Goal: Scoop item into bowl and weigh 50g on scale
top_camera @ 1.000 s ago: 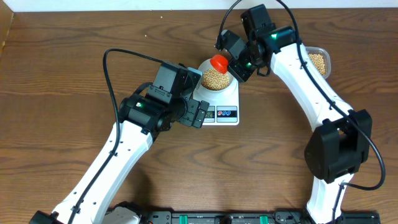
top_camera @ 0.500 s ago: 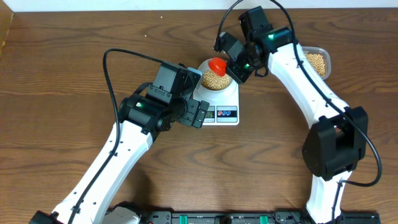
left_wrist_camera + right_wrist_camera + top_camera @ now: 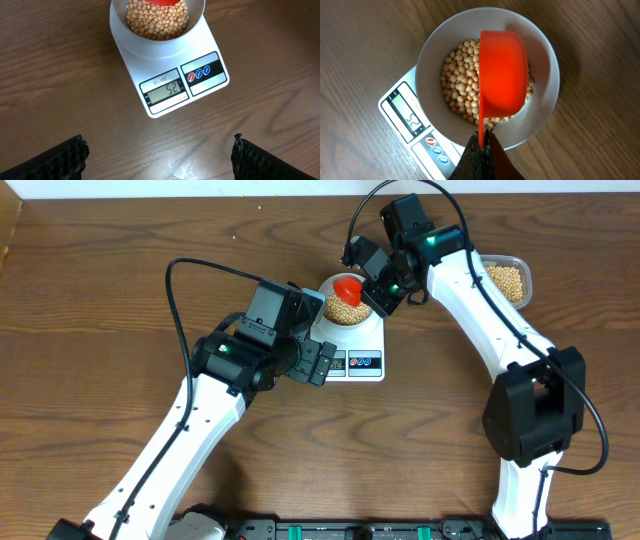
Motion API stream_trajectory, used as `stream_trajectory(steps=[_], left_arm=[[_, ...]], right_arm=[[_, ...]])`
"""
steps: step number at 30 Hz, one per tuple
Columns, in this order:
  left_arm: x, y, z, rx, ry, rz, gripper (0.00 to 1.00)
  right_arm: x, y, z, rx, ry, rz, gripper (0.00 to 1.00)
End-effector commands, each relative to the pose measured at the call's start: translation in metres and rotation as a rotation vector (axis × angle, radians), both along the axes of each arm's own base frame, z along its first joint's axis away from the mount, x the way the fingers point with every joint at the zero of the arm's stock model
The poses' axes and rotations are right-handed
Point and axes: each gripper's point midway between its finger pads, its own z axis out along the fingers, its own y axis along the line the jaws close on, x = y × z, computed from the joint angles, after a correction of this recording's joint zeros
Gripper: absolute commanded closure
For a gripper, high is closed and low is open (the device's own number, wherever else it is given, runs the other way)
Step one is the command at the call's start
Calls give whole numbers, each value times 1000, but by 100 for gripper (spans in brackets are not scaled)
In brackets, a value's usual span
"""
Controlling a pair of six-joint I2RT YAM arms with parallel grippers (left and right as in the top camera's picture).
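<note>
R gripper (image 3: 482, 145) clamped shut on orange scoop (image 3: 502, 65) handle, over bowl (image 3: 432, 55) of beans (image 3: 460, 87) atop scale (image 3: 172, 107), display (image 3: 167, 90) 52; L gripper (image 3: 157, 152) wide open, empty, just before scale.

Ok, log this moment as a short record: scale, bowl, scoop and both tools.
scale: white, on the table
display: reads 52, slightly over the 50 wanted
bowl: on the scale, holding beans
scoop: orange-red, over the bowl
right tool: shut on the scoop's handle
left tool: open, empty, over the table in front of the scale
</note>
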Motion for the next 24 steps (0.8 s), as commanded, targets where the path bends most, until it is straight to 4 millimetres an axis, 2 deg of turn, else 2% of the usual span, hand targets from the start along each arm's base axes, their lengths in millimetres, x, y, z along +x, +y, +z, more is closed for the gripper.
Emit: stream_trajectory(steps=[1,11,24], left_arm=[[0,3,-4,12,5,9,7],[0,3,-4,12,5,9,7],[0,3,-4,12,5,8,6]], right_arm=[[-5,6,-8,8,24,21,99],[-9,4,-23,-10,70,21,99],[-14,12,-19,40,99,29,99]])
